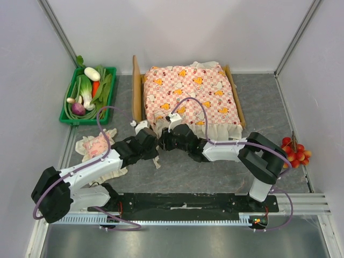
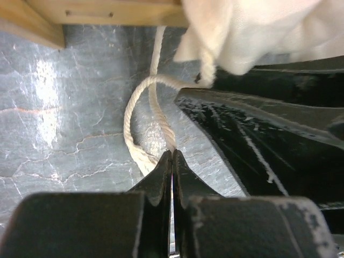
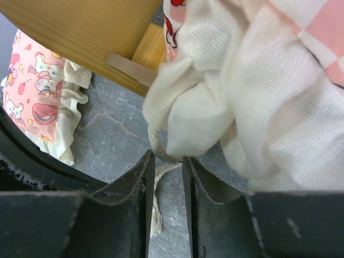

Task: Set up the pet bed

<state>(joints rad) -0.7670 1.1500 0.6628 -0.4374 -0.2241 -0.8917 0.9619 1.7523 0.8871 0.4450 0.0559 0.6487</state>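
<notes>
The pet bed [image 1: 136,86], a light-wood frame with its headboard on the left, lies at the back middle under the pink-checked mattress [image 1: 193,91]. Both grippers meet at its near left corner. My left gripper [image 1: 155,142] is shut on a cream cord [image 2: 137,97] that loops over the grey table below the wooden frame [image 2: 107,11]; its tips [image 2: 172,153] pinch the cord. My right gripper [image 1: 164,137] is open by a narrow gap [image 3: 168,158] at the mattress's cream frill [image 3: 242,97], with a cord [image 3: 156,215] hanging between its fingers. The pink pillow [image 1: 97,145] lies to the left.
A green crate [image 1: 64,110] of vegetables stands at the back left. A cluster of red fruit [image 1: 295,150] lies at the right wall. White walls close three sides. A black rail [image 1: 188,203] runs along the near edge.
</notes>
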